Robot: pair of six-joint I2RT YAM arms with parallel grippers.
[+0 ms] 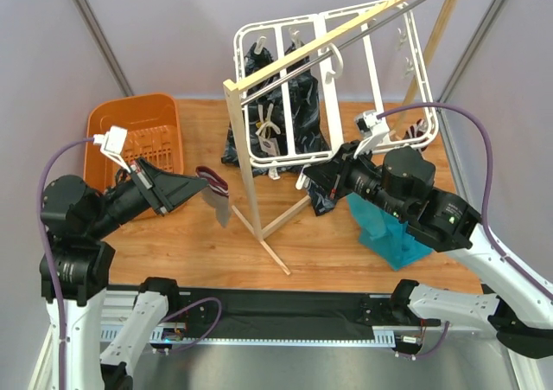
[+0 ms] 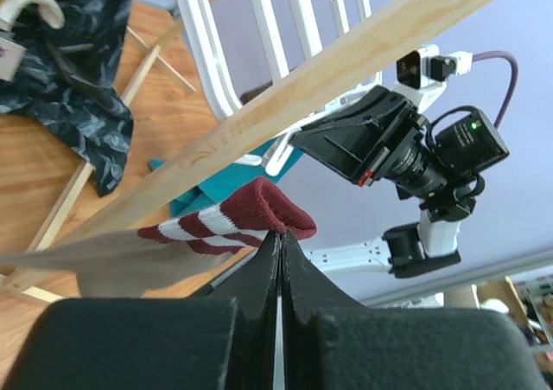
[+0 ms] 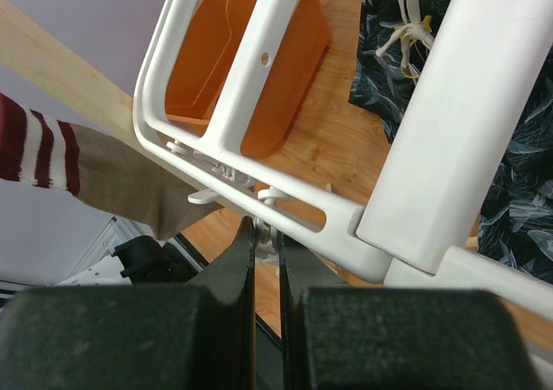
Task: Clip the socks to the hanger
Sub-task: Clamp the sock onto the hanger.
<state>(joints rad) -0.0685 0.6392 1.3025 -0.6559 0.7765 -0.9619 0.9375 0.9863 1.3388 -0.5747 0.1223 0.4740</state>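
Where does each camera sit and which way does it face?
Top external: above and behind the arms, looking down on the wooden table and white plastic rectangular hanger; both arms show.
Left wrist: looks along the shut left gripper pinching a taupe sock by its maroon-and-white cuff.
Right wrist: looks past the shut right gripper at the hanger's bar.
Both wrist views share sock and hanger.

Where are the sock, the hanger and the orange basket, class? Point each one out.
sock (image 2: pixel 259 213), left wrist view, striped cuff.
hanger (image 3: pixel 467 122), right wrist view, broad white bar.
orange basket (image 1: pixel 143 109), top view, far wall.
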